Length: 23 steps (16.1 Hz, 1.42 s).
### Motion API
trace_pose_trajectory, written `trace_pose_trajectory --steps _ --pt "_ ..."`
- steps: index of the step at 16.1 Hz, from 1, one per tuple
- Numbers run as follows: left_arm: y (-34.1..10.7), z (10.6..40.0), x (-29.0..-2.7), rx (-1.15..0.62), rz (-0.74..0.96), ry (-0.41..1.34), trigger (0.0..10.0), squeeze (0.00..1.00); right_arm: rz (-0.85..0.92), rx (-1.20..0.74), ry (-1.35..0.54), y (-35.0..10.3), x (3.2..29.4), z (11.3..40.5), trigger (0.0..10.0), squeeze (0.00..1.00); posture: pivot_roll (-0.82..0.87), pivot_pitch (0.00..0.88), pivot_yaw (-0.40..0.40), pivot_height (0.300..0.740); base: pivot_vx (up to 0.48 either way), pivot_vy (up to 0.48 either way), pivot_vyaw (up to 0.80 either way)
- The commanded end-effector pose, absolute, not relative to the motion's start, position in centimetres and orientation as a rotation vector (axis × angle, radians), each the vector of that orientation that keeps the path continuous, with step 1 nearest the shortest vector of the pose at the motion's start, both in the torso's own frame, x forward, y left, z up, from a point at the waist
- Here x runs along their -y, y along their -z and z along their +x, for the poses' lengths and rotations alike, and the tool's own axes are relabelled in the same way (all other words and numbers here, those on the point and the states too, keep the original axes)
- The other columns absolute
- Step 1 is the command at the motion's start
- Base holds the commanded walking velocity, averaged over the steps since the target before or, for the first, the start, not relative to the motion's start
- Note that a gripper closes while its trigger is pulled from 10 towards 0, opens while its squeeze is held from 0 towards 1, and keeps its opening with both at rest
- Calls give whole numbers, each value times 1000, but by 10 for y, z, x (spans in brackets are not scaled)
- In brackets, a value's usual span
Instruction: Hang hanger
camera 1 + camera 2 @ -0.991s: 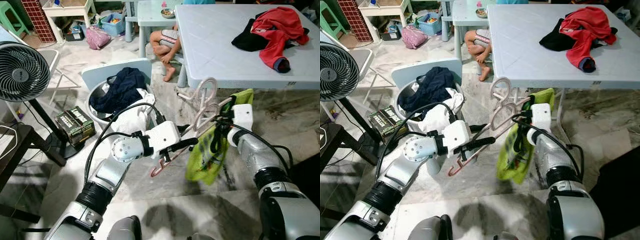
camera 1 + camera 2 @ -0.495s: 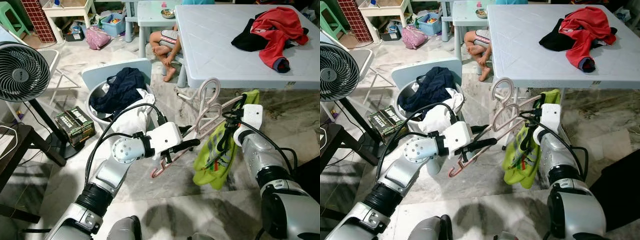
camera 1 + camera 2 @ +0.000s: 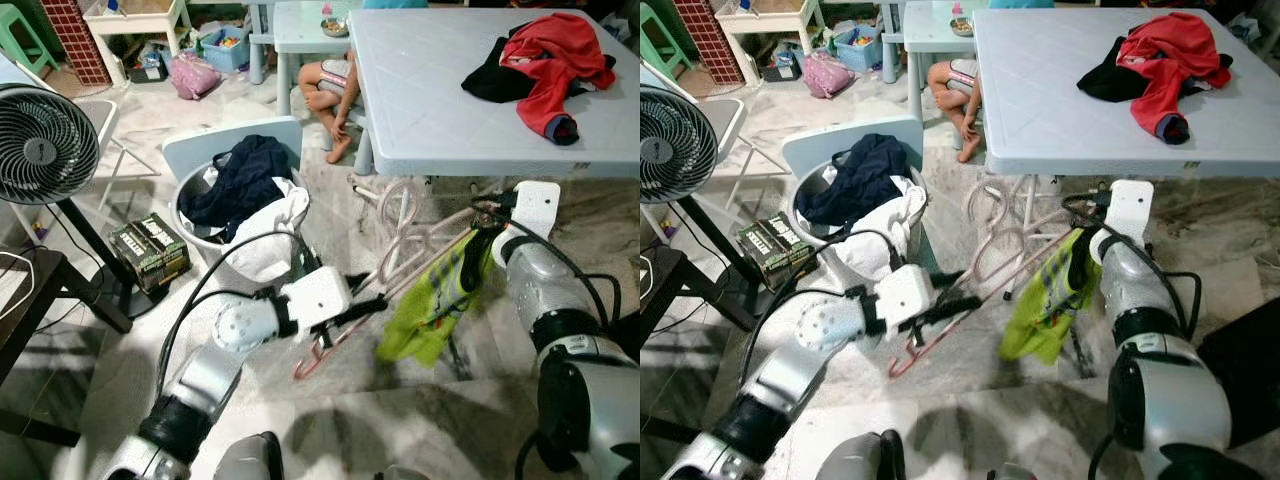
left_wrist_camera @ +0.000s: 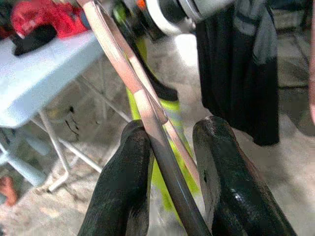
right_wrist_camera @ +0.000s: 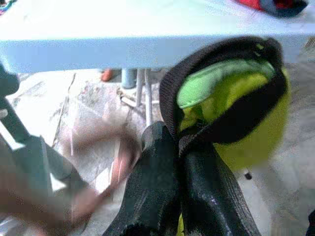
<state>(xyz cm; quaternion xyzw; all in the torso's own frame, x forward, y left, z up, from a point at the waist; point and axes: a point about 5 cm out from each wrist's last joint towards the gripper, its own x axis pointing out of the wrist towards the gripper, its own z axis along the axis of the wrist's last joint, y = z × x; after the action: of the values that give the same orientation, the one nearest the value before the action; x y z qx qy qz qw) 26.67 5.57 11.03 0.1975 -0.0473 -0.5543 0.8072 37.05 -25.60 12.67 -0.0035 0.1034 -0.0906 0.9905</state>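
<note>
While the pink hanger [image 3: 400,262] is clamped in the left gripper [image 4: 167,162] fingers at centre, the green garment [image 3: 435,305], apparently pinched by the right gripper [image 5: 179,162], has been drawn toward 3 o'clock below the worktop [image 3: 440,150], stretching it along the bar.

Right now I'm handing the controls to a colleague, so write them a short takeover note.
Left gripper: jaws closed on the pink hangers, near their lower end.
Right gripper: jaws shut on the black-trimmed collar of the green garment.
Both are held low in front of the grey table; the garment droops from the right gripper, its lower part hanging free.
Done: both items are gripped.
Left: get the garment properly on, then hang it up. No rail is in sight.
</note>
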Motion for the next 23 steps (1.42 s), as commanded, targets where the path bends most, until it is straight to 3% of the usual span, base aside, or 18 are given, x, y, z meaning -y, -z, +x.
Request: trace_pose_trajectory --steps 1,6,9,10,11,12,15,21,22,23 --pt "-112 262 -55 106 438 1206 0 0 -8 -177 220 -142 262 376 0 0 -5 54 -2 740 0 0 0" --pt "-115 252 -71 112 427 1158 0 0 -3 -207 312 -138 271 373 0 0 12 56 2 740 0 0 0" --pt "-114 251 -94 116 413 921 0 0 -69 -156 282 -149 274 375 0 0 17 58 17 740 0 0 0" --pt "-113 249 -107 125 417 792 4118 0 -104 -128 244 -154 274 376 0 0 16 55 26 740 0 0 0" --pt "-112 244 -127 131 381 551 7686 0 -151 -95 152 -156 271 374 0 0 9 46 33 740 0 0 0" --pt "-112 240 -134 127 380 477 10000 0 -164 -59 115 -158 272 370 0 0 7 37 30 740 0 0 0" --pt "-116 241 -148 120 341 265 10000 0 -129 4 151 -147 280 345 0 0 -1 25 21 740 0 0 0" --pt "-124 246 -143 138 254 253 10000 0 -116 66 176 -129 250 309 0 0 -28 0 26 740 0 0 0" --pt "-129 250 -141 153 251 252 10000 0 -126 54 159 -127 245 306 3137 0 -27 1 20 740 0 0 0" --pt "-132 253 -142 160 242 239 10000 0 -119 39 146 -127 241 306 10000 0 -26 1 14 740 281 0 0"
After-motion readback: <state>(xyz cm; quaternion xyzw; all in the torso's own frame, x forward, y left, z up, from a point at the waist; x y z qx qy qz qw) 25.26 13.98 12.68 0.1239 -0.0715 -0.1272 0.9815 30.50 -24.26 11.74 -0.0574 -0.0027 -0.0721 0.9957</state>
